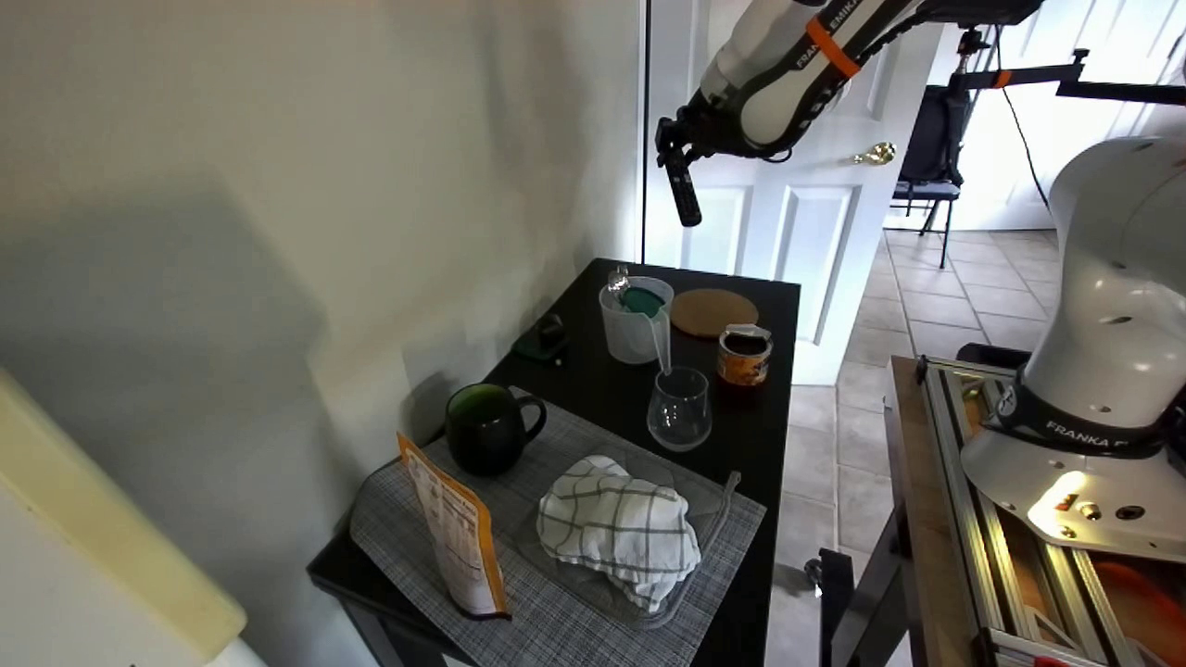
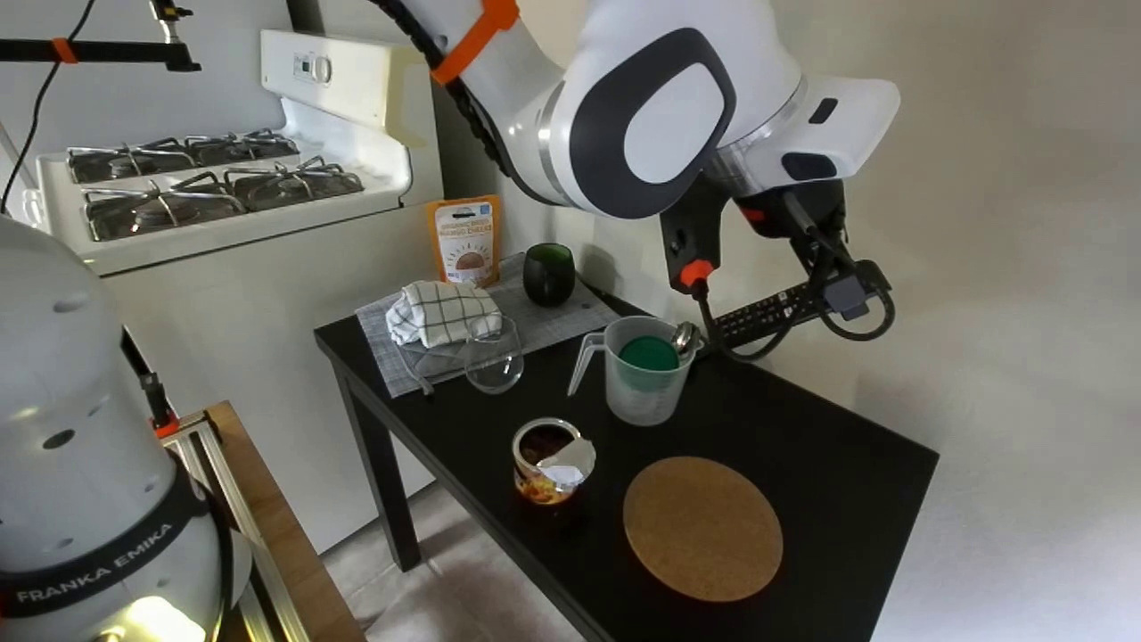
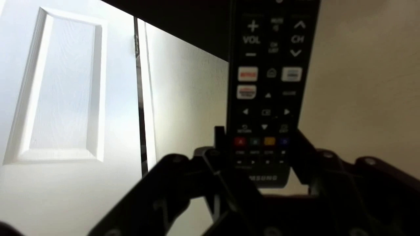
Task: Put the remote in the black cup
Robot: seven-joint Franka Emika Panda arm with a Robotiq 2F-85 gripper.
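While the remote (image 3: 269, 85) hangs slanted in the air, well apart from the black cup (image 1: 484, 435), the gripper (image 3: 262, 144) at the end of the white arm (image 1: 778, 106) holds it, clamped on both long edges near the end that bears the maker's name; its buttons show in the wrist view; in both exterior views the black cup stands upright on a grey mat (image 1: 398, 528), greenish inside, its handle sticking out sideways in an exterior view; near the cup an orange-and-white pouch (image 2: 466, 242) stands on the same mat, and a checked cloth (image 1: 616, 528) lies bunched in or on a clear dish (image 1: 710, 540); just beside the mat, on the black table (image 2: 829, 499), stands a stemless glass (image 1: 681, 417); farther along come a translucent jug (image 2: 640, 399) with a green object (image 2: 649, 354) and a shiny utensil (image 2: 685, 339) in it, a can (image 2: 535, 486) with its lid (image 2: 570, 462) bent back, and a round brown board (image 2: 702, 530) lying flat; a pale wall (image 1: 278, 185) runs alongside the table, and exterior views show a white door (image 1: 815, 222) and a white stove (image 2: 285, 312).
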